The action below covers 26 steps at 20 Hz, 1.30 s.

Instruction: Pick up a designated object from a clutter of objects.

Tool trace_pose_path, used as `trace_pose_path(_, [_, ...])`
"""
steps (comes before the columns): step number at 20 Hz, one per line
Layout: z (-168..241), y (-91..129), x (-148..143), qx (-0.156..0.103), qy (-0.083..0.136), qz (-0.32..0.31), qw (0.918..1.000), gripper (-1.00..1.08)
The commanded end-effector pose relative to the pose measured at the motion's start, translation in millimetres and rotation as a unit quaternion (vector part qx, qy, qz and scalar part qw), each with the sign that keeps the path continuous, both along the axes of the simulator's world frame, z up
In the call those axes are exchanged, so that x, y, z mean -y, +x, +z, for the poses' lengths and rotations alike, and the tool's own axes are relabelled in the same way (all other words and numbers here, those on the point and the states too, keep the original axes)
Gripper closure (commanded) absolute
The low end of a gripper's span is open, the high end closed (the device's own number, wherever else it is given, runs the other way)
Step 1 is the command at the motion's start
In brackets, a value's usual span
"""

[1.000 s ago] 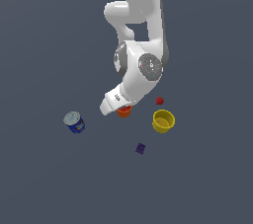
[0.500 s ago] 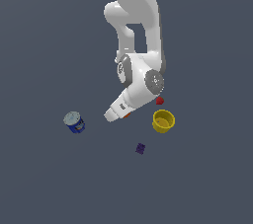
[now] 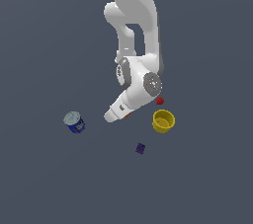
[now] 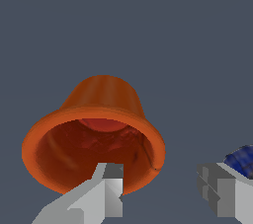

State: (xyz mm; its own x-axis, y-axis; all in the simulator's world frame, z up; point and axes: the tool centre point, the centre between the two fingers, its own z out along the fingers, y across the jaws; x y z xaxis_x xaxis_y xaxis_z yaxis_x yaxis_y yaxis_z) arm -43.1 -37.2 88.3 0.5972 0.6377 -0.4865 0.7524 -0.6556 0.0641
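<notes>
The orange-red cup (image 4: 94,134) fills the wrist view. It stands upright with its open mouth toward the camera. My gripper (image 4: 160,183) is open and close up against it. One finger (image 4: 106,188) sits in front of the cup's mouth and the other finger (image 4: 222,191) is outside the rim, so the rim's near edge lies between them. In the exterior view the gripper (image 3: 110,116) hangs low over the floor, and only a sliver of the orange cup (image 3: 128,115) shows behind it.
A yellow cup (image 3: 163,121) stands to the exterior view's right of the hand, with a tiny red lump (image 3: 159,100) just behind it. A blue can (image 3: 74,122) with a silver lid stands to the left, also showing as the blue can (image 4: 242,158) past one finger. A dark purple block (image 3: 140,148) lies in front.
The arm has come down onto the orange cup, which was in plain sight a second ago and is now almost covered by the hand. The other objects have not moved.
</notes>
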Motion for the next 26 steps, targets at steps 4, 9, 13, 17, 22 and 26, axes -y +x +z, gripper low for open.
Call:
trace_pose_path(4, [-15,-6,7,-0.002,0.000,0.002,1.0000,-0.20])
trace_pose_path(9, [-17,-7,8,-0.002,0.000,0.002,1.0000,1.08])
trace_pose_path(13, [-17,-7,8,-0.002,0.000,0.002,1.0000,1.08])
trace_pose_path(17, [-16,-6,7,-0.001,0.000,0.003,1.0000,1.08])
trace_pose_path(22, [-6,3,0,0.009,0.000,0.001,1.0000,1.08])
trace_pose_path(26, [15,20,-15,0.029,0.000,-0.003,0.9996,1.08])
